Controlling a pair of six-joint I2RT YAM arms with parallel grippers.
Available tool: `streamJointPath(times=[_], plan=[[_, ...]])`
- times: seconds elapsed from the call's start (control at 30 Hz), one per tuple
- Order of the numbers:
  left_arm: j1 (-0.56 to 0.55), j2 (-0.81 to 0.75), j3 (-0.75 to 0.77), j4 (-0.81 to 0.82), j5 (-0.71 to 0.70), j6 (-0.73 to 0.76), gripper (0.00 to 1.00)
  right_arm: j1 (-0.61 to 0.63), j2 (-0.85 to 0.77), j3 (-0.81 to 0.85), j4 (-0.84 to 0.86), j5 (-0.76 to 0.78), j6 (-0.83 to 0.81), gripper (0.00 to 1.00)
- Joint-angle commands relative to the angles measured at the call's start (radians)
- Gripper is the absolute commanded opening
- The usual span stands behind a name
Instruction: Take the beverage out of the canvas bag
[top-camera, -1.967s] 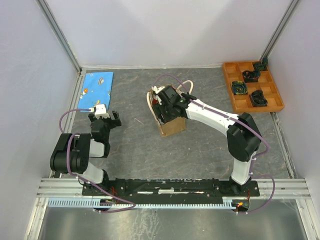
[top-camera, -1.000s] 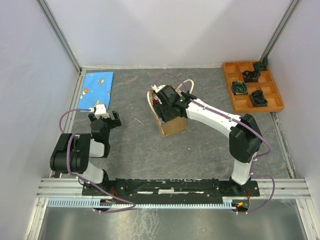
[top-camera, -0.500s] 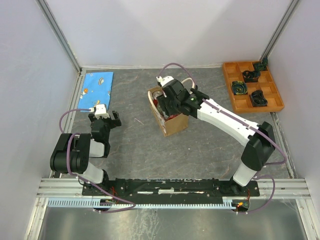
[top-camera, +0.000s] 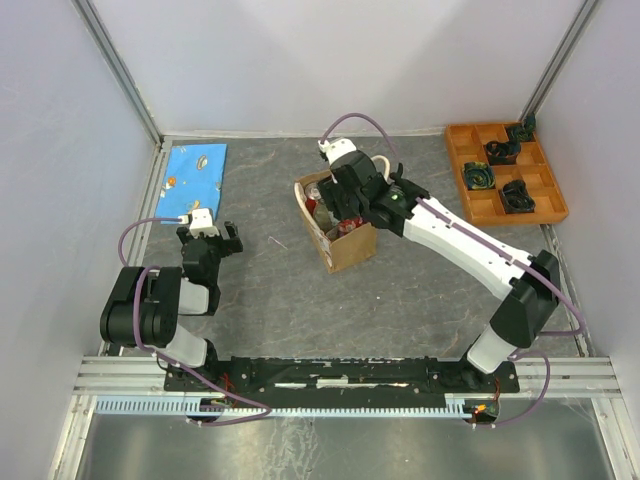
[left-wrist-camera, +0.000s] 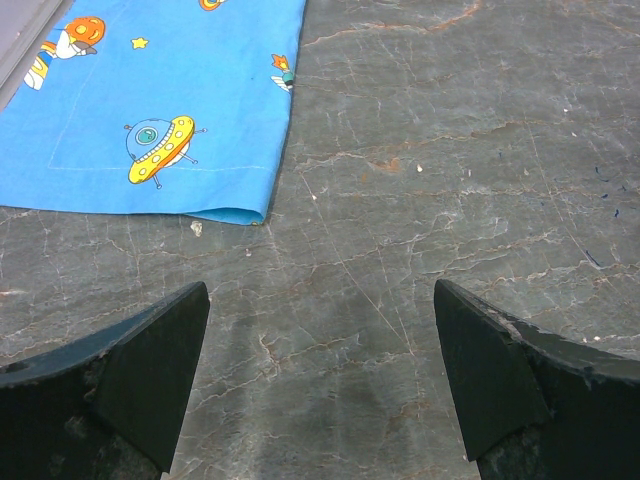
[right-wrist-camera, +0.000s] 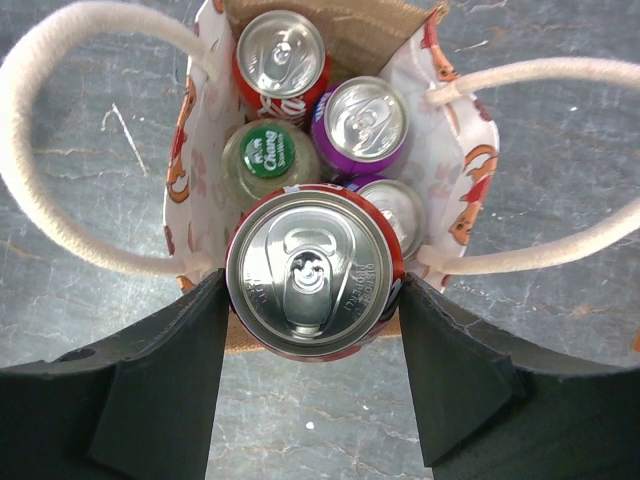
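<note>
Soft, even light falls from above. The pale walls (top-camera: 300, 60) are bright, and the grey counter (top-camera: 400, 290) carries only weak shadows. The metal lid of the nearest can (right-wrist-camera: 312, 272) shows glare. The left hand (left-wrist-camera: 320, 300) looks dark, underexposed and slightly soft near the lens, while the counter texture is sharp.

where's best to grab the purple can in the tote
Come straight down from above and pinch the upper wall of the purple aluminium can just under its rim: it stands upright, boxed in by the tan canvas bag and a green-capped bottle.
</note>
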Motion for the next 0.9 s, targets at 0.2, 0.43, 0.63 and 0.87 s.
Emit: streamJointPath(times=[0.2,0.43,0.63,0.87], plan=[[-0.004,-0.009,0.020,0.034,-0.012,0.044,0.99,-0.005,-0.085,0.069,0.172,0.144,-0.059,0.00],[-0.004,-0.009,0.020,0.034,-0.011,0.044,0.99,-0.008,-0.179,0.032,0.302,0.235,-0.127,0.00],[-0.003,-0.010,0.020,0.034,-0.012,0.044,0.99,-0.022,-0.264,0.012,0.411,0.349,-0.211,0.00],[-0.004,-0.010,0.020,0.034,-0.012,0.044,0.99,-0.262,-0.328,-0.058,0.423,0.350,-0.137,0.00]])
